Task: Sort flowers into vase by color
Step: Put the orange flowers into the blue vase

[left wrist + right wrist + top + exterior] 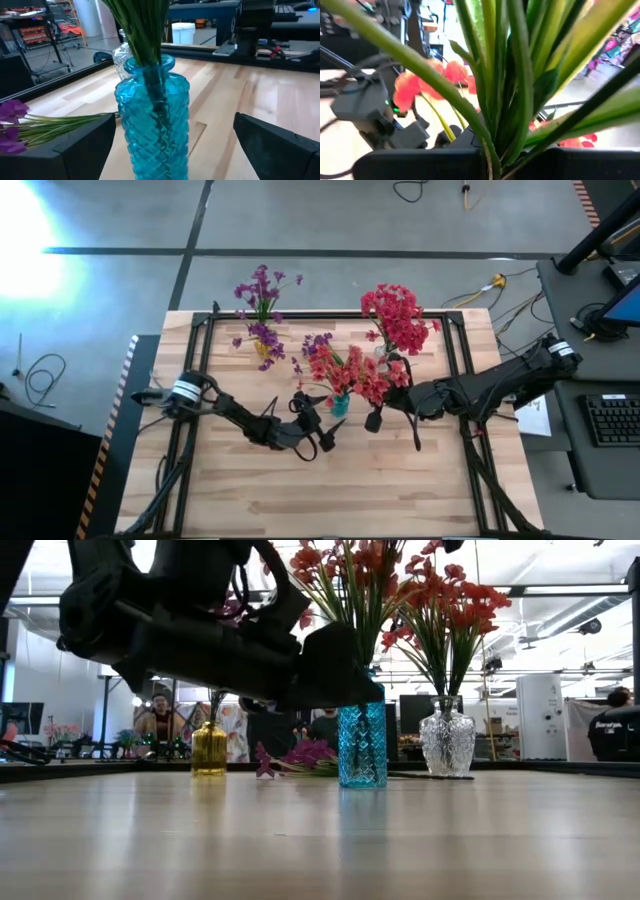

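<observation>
A blue glass vase (152, 125) stands mid-table with green stems in it, red flowers (350, 372) above. My left gripper (175, 120) is low over the table and open, one finger on either side of the vase and apart from it. My right gripper (383, 412) is higher up, to the right of the red flowers, and is shut on their stems. A purple flower sprig (15, 127) lies flat on the table beside the blue vase. A clear vase (447, 740) holds red flowers, and a yellow vase (209, 748) holds purple ones. My right gripper pinches the red flowers' green stems (495, 140) between its two fingers, several stems together, well above the vase's mouth. The fingers come level from the table's right side and lie across the stems. The stems stand roughly upright, lower ends (156, 95) inside the blue vase.
The clear vase's red flowers (400, 320) are at the far right and the yellow vase's purple flowers (262, 330) at the far left. A black frame (455, 340) borders the table. People and shelves show in the room behind.
</observation>
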Tool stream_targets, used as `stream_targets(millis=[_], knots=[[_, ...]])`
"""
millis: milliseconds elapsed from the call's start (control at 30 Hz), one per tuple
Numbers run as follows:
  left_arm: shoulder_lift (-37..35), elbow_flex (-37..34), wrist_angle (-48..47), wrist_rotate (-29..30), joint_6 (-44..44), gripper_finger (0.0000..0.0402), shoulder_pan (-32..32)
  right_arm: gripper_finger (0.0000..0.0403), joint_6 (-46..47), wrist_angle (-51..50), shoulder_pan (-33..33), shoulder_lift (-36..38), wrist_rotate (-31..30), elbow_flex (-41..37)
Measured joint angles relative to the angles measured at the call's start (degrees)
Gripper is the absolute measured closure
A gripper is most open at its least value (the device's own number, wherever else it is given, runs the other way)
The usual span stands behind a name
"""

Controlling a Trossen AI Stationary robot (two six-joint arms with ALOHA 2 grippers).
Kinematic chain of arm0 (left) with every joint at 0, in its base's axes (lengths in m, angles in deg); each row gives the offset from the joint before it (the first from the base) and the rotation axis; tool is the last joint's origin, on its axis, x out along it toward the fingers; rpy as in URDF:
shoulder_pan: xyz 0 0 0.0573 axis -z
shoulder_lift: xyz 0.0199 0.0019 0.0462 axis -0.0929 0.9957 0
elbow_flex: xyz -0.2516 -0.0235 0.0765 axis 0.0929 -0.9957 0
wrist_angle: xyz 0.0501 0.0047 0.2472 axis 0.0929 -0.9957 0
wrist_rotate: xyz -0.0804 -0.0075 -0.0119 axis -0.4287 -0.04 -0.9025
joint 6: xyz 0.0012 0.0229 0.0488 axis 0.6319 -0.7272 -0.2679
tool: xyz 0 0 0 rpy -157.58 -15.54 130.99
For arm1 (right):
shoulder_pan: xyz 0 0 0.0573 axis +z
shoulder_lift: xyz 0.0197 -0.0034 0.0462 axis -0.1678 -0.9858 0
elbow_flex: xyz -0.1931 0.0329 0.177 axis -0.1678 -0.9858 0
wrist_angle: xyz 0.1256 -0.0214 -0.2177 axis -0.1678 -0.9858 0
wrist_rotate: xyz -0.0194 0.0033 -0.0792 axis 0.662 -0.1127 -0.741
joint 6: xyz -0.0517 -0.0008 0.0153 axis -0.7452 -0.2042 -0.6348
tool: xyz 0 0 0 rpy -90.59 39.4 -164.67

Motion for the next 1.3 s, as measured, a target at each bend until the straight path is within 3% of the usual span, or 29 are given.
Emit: stream_targets(millis=[967, 1300], knots=[[1.4, 0.2, 1.1, 2.3, -0.3, 0.0013, -3.2, 0.039, 0.5, 0.1, -1.3, -1.5, -0.9, -0.1], [1.4, 0.2, 1.2, -0.8, -0.1, 0.0013, -4.1, 0.039, 2.6, 0.1, -1.4, -1.5, -0.9, -0.1]])
